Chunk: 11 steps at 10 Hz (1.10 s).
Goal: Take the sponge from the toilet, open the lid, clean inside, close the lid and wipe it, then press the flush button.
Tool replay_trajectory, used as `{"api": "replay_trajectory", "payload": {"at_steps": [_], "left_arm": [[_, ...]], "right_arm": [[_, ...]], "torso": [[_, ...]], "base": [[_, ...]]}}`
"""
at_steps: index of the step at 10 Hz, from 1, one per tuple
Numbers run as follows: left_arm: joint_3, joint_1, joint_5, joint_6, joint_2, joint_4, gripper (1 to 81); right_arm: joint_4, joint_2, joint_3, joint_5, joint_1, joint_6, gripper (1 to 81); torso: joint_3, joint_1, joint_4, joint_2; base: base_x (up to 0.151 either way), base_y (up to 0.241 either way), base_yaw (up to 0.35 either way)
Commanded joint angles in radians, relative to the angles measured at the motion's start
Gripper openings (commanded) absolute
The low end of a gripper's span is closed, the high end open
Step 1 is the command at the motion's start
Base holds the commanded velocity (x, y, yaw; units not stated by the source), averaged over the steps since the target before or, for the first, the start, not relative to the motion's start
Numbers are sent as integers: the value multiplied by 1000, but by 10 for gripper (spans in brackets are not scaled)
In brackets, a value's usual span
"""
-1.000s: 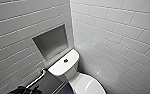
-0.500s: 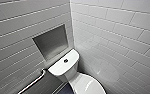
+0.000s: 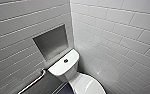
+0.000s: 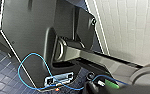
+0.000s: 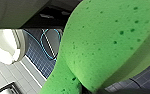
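Note:
The white toilet [image 3: 73, 75] stands in the corner, seen in the head view. Its tank top carries the small dark flush button [image 3: 65, 60] in the middle. The glossy white lid [image 3: 87, 85] lies shut over the bowl at the lower edge. The bright green sponge [image 5: 108, 45] looms very close in the right wrist view, pinched narrow at one end, with my right gripper shut on it. A white rounded ceramic shape [image 5: 4, 47] shows beside the sponge. My left gripper is shut and holds nothing that I can see.
A metal grab bar [image 3: 32, 83] runs along the tiled wall left of the tank, under a grey recessed niche [image 3: 51, 42]. White tiled walls [image 3: 116, 37] close in on both sides. Blue cables [image 4: 28, 72] hang by my dark body over the dark blue tiled floor [image 4: 1, 77].
A dark shape at the lower left edge of the head view has dropped out of the picture. The toilet and walls have kept their places.

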Motion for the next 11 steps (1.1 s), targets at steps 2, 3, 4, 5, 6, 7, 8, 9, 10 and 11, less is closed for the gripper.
{"api": "replay_trajectory", "payload": {"at_steps": [2, 3, 4, 5, 6, 7, 8, 9, 10, 11], "left_arm": [[-14, 85, -230, 43, 108, -21, 10], [-12, 94, -270, 43, 125, -14, 10], [-12, 99, -274, 41, 131, -16, 10], [-12, 102, -291, 40, 136, -16, 10], [-11, 111, -337, 40, 151, -16, 10], [-11, 122, -430, 40, 175, -14, 10], [-9, 131, -526, 41, 200, -13, 10], [-6, 137, -595, 41, 218, -13, 10], [2, 140, -616, 40, 220, -13, 10], [8, 144, -618, 40, 221, -14, 10]], "right_arm": [[-18, 7, -8, -73, -14, 3, 10], [-18, 9, -11, -73, -15, 3, 10], [-17, 10, -11, -73, -17, 5, 10], [-17, 10, -11, -73, -17, 5, 10], [-17, 10, -11, -73, -14, 5, 10], [-17, 12, -11, -73, -14, 5, 10], [-18, 13, -11, -73, -12, 3, 10], [-18, 13, -11, -73, -9, 3, 10], [-18, 13, -11, -73, -6, 3, 10], [-18, 16, -13, -76, -4, 2, 10]], "torso": [[0, 0, 0, 0], [83, 0, 0, 0], [102, 0, 0, 0], [114, 0, 0, 0], [141, 0, 0, 0], [173, 0, 0, 0], [183, 0, 0, 0], [238, -1, 0, -1], [177, -1, 0, -1], [210, -2, 0, -1]], "base": [[0, 0, 0], [0, 0, 0], [0, 0, 0], [0, 0, 0], [0, 0, 0], [0, 0, 0], [0, 0, 0], [0, 0, 0], [0, 0, 0], [0, 0, 0]]}}
